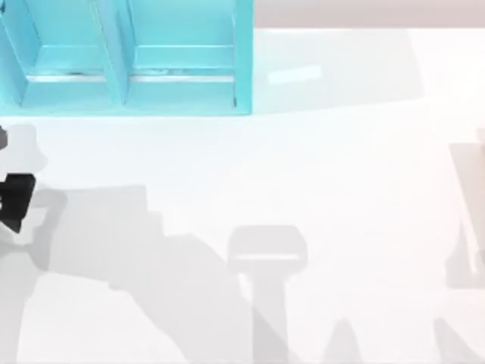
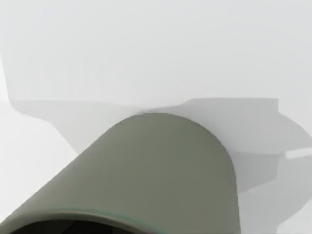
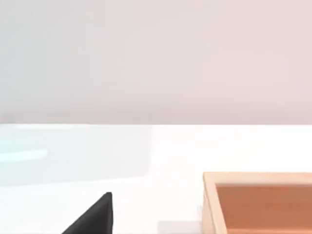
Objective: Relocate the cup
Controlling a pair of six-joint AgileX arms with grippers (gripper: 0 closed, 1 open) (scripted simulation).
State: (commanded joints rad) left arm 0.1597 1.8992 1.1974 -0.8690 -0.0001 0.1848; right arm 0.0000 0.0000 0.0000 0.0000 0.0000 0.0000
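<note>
The grey-green cup (image 2: 161,170) sits close under the left wrist camera, over the white table (image 2: 146,53); whether the left gripper (image 1: 15,201), at the table's left edge, holds it I cannot tell. A blue shelf (image 1: 129,61) stands at the back left

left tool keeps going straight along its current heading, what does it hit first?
Most likely the grey-green cup: in the left wrist view it lies directly ahead and very close, with the white table beyond it. Exact gap is unclear. Left arm sits at the table's left edge in the top view.
</note>
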